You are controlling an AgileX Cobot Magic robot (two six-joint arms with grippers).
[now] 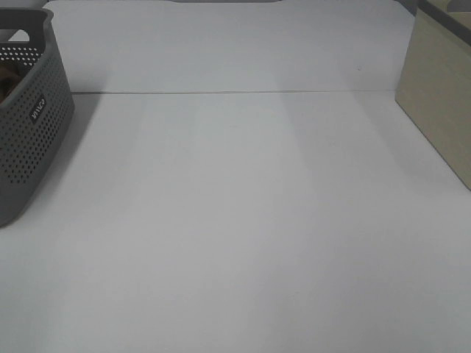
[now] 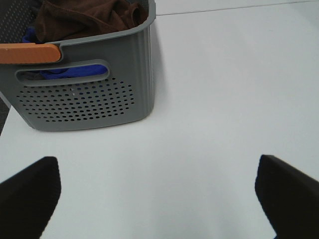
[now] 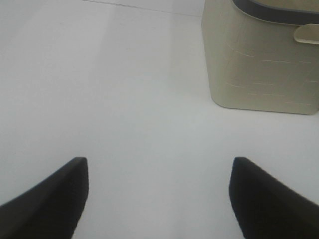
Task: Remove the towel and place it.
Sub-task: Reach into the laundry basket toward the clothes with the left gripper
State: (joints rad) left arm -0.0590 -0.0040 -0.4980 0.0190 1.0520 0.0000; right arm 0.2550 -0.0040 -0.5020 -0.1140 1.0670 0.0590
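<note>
The towel is a dark brown plush heap inside the grey perforated basket, over something blue. In the high view only a brown sliver of the towel shows in the basket at the left edge. My left gripper hangs open above bare table, short of the basket, nothing between its fingers. My right gripper is open too, over bare table near the beige bin. Neither arm shows in the high view.
A beige bin with a dark rim stands at the right edge of the table, also seen as the beige bin in the high view. An orange handle lies on the basket's rim.
</note>
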